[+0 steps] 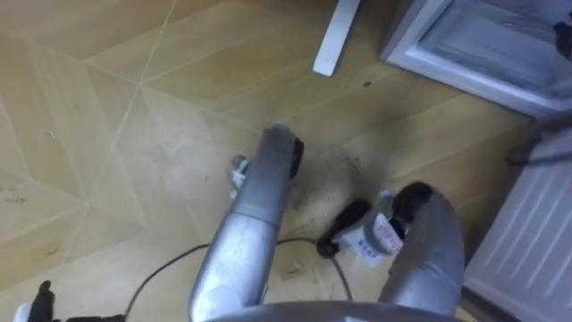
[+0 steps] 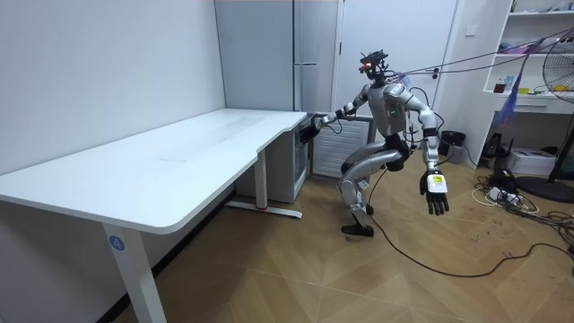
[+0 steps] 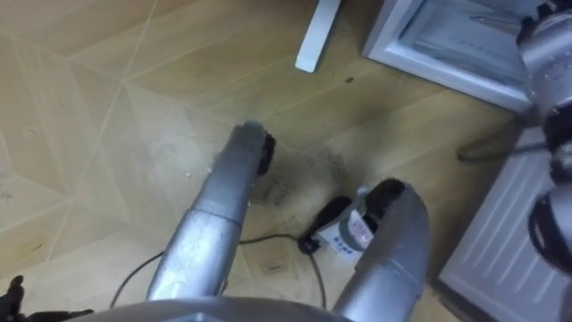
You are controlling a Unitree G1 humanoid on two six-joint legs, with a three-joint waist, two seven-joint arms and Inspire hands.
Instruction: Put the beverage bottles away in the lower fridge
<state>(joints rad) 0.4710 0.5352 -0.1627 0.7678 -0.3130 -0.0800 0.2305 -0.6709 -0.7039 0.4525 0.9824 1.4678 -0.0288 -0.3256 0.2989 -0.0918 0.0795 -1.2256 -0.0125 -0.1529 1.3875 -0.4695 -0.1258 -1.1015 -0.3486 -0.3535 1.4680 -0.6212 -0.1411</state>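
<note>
1. The robot is crouched in the middle of the room view, just off the far end of the long white desk (image 2: 179,161) and in front of the tall grey fridge (image 2: 300,81).
2. Its right hand (image 2: 311,126) reaches toward the left of that frame, up against the lower part of the fridge just past the desk corner. It's too small and dark from here, so I can't tell what the fingers are doing.
3. The left hand (image 2: 436,195) hangs right of centre, well apart from the fridge. Its fingers are loose and spread, with nothing in them.
4. From the head camera, the upper right corner shows a white-rimmed open compartment (image 1: 483,45), and a white ribbed panel (image 1: 527,241) runs down the lower right. My guess is that's the lower fridge with its door standing open, so the opening part looks done.
5. The drinks? Honestly, I can't pin one down. There's a small white-labelled thing (image 1: 377,237) right of centre and low in the frame, tucked beside the right thigh over the pale herringbone wood floor (image 1: 107,134). It might be a bottle, but I can't tell.
6. I also can't make out what's inside the compartment. But the desk is bare, so I'd say it's late on: the door is probably sorted, and the actual loading looks under way or nearly done.
</note>
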